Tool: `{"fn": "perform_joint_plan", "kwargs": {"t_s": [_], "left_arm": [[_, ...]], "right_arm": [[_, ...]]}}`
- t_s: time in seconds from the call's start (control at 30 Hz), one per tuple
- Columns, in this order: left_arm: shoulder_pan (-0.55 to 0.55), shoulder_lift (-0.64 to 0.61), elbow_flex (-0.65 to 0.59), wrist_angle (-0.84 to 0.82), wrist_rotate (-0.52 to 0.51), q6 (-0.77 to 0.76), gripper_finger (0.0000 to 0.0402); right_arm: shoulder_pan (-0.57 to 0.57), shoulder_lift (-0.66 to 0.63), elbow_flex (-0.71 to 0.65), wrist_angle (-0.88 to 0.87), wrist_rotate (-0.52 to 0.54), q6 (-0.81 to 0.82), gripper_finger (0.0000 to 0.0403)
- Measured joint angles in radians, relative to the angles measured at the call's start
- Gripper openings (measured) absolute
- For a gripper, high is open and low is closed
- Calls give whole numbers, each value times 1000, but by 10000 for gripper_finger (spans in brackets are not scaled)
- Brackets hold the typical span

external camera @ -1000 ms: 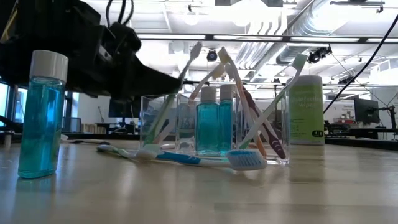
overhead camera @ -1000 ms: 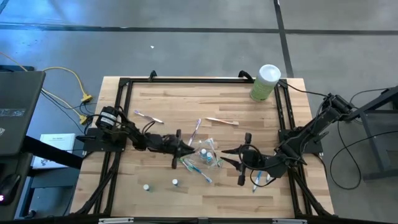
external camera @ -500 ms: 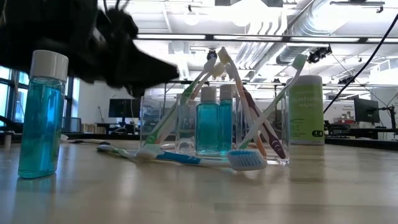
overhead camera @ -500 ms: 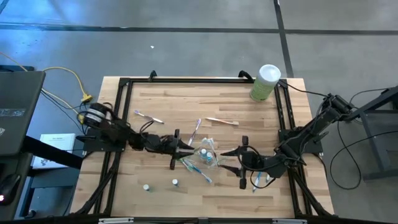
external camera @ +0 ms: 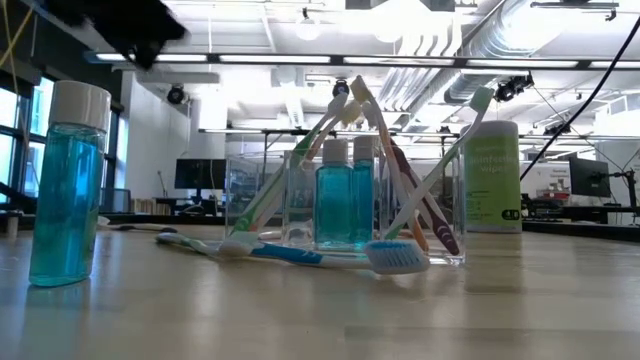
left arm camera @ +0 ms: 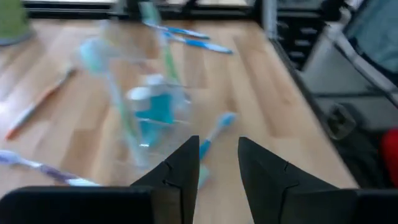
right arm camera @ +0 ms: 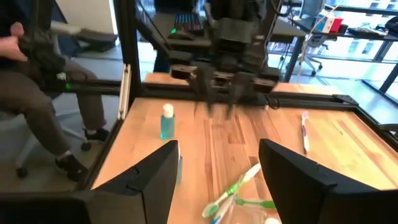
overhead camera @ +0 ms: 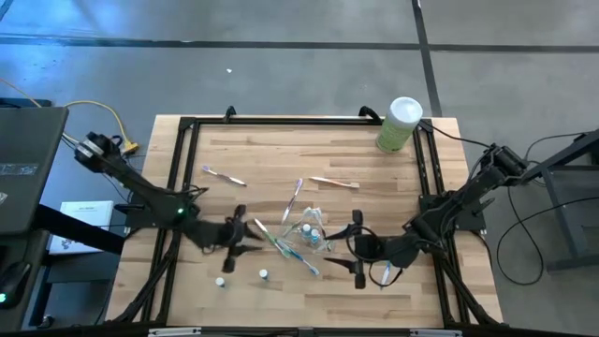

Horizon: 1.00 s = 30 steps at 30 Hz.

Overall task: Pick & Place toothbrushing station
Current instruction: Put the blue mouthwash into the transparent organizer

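The clear plastic cup (overhead camera: 310, 233) stands on its base at the table's middle, holding several toothbrushes and two small teal bottles (external camera: 340, 205). The toothbrushes lean on its rim. It also shows in the left wrist view (left arm camera: 149, 112). My left gripper (overhead camera: 241, 240) is open and empty to the left of the cup, raised above the table, with its fingers (left arm camera: 186, 165) pointing at the cup. My right gripper (overhead camera: 352, 246) is open and empty just right of the cup, and its fingers (right arm camera: 149, 171) stand wide apart.
Loose toothbrushes (overhead camera: 388, 273) lie around the cup (overhead camera: 223, 175) (overhead camera: 334, 183) (overhead camera: 299, 259) and under my right arm. Two small teal bottles (overhead camera: 220, 282) (overhead camera: 264, 274) stand near the front. A tall pale-green canister (overhead camera: 400, 124) stands at the far right. A seated person (right arm camera: 37, 93) is beyond the table's front edge, near its left end.
My left gripper has drawn back from the cup toward the table's left edge and risen, leaving the low view's middle. My right gripper has crept a little toward the cup. The cup has stayed in place.
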Motion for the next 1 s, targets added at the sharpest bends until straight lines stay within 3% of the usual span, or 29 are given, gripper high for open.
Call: {"fn": "perform_joint_plan", "kwargs": {"t_s": [0.1, 0.23, 0.47, 0.57, 0.67, 1.0], "left_arm": [[-99, 16, 42, -46, 54, 105, 107], [-189, 58, 44, -50, 53, 192, 107], [-186, 128, 44, 22, -32, 186, 107], [-177, 158, 44, 113, -74, 106, 113], [-169, 186, 45, 216, -74, 100, 129], [-196, 263, 44, 246, -112, 181, 223]], "right_arm": [[3, -1, 0, 14, -1, 2, 217], [19, -1, 0, 18, -2, 30, 217], [24, 36, 0, 68, 2, 51, 217], [21, 58, 0, 75, 1, 64, 217], [21, 68, 0, 87, 1, 83, 217], [21, 69, 0, 117, 1, 99, 217]]}}
